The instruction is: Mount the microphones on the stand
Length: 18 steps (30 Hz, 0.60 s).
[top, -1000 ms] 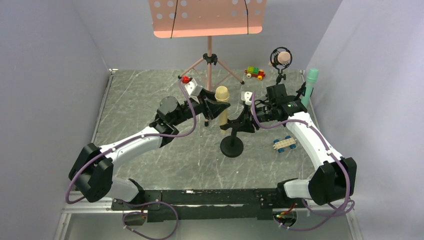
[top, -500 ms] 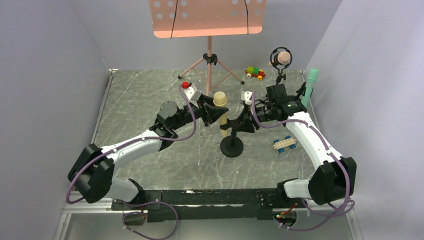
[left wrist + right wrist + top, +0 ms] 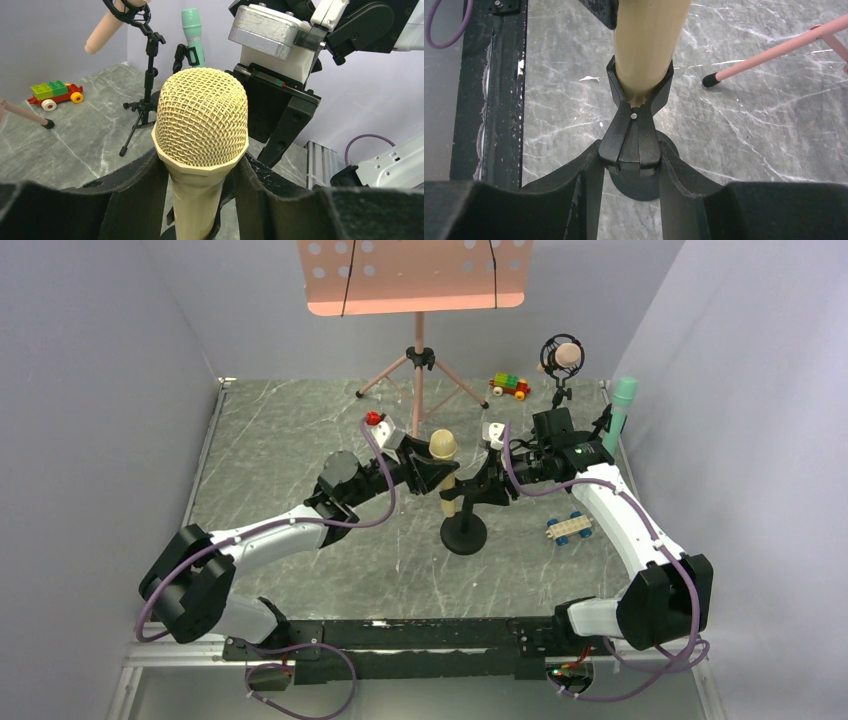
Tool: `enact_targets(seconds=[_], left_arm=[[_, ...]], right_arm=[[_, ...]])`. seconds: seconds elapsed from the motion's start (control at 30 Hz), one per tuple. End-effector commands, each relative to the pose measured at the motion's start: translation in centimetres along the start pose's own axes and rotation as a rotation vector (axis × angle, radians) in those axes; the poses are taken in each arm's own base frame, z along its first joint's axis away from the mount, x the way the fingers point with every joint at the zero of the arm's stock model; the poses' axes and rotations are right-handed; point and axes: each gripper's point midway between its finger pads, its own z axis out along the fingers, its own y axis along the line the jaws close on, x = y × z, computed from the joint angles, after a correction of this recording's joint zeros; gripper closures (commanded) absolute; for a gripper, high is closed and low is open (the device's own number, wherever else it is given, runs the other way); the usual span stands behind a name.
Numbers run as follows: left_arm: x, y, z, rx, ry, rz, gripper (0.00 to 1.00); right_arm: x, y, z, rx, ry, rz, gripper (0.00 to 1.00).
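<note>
The left fingers are closed on the pale yellow plastic microphone with a rounded mesh head, one dark pad on each side of the shaft just under the head. The microphone stands nearly upright near the middle of the grey marbled counter. Its lower shaft sits between the two prongs of the black clip on top of the short black stand with a round base; whether it is pressed fully home cannot be told.

The right fingers come in from the right and are narrowed onto that clip, pinching its lower neck from both sides.

At the far right, the teal green microphone stands upright in a black holder against the wall. Just left of it the salmon pink microphone rests tilted in a ring mount on a small black tripod. A coloured brick toy car lies near the pink music stand, and a blue-wheeled toy car lies right of the stand's base.
</note>
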Motion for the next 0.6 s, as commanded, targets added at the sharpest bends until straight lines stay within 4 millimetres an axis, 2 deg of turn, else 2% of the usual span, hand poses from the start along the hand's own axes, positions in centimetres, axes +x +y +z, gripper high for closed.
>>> enact_targets(seconds=[0.0, 0.3, 0.57], left_arm=[[2.0, -1.8, -0.3, 0.054, 0.034, -0.058, 0.96], [3.6, -1.7, -1.1, 0.042, 0.062, -0.073, 0.96], [3.1, -2.1, -0.6, 0.057, 0.055, -0.074, 0.96]], right_arm=[[-1.4, 0.1, 0.0, -0.013, -0.046, -0.039, 1.0], [-1.4, 0.1, 0.0, -0.015, -0.046, -0.036, 1.0], [-1.4, 0.1, 0.1, -0.012, -0.045, -0.031, 0.98]])
